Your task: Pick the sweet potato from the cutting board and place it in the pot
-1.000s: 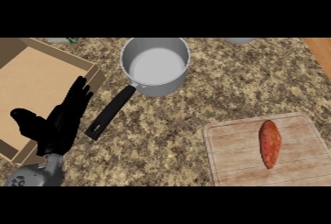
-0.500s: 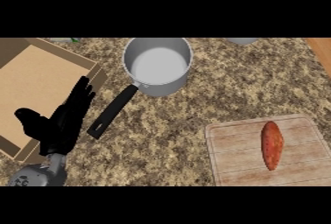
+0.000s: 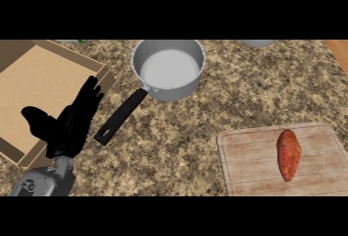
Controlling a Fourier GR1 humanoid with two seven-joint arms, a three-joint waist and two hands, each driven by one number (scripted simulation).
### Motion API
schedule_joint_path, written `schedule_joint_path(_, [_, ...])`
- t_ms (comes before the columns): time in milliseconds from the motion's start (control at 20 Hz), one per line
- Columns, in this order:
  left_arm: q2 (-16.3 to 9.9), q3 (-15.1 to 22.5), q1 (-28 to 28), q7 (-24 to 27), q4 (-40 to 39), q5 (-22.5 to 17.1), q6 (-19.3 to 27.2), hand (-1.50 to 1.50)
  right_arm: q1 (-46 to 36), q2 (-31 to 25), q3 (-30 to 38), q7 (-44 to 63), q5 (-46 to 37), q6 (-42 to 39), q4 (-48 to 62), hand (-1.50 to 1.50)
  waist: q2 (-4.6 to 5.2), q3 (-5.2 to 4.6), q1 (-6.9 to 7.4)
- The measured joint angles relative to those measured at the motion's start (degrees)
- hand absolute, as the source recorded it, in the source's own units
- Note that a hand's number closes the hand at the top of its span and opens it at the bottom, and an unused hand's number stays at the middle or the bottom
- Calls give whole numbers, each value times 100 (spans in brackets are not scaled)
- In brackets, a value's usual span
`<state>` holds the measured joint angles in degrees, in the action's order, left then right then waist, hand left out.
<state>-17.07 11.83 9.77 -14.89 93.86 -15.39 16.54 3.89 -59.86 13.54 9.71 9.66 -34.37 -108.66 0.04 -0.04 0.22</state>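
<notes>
Cutting board — sweet potato point(image 3: 289, 154) lies lengthwise near its middle, far from the open-fingered left hand point(image 3: 68, 124).

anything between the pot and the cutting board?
Head view: only bare speckled counter lies between the pot and the cutting board. The pot's handle points away, toward the left hand.
</notes>
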Motion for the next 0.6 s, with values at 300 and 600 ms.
schedule_joint_path(300, [115, -56, -3, -129, 75, 146, -27, 0, -232, 276, -476, 412, -550, -300, 55, -150, 0, 3, -2])
schedule_joint_path(600, [242, -161, -180, -6, 67, 249, -202, 0, -187, 792, -717, 545, -1427, -386, 1, -150, -4, 4, -19])
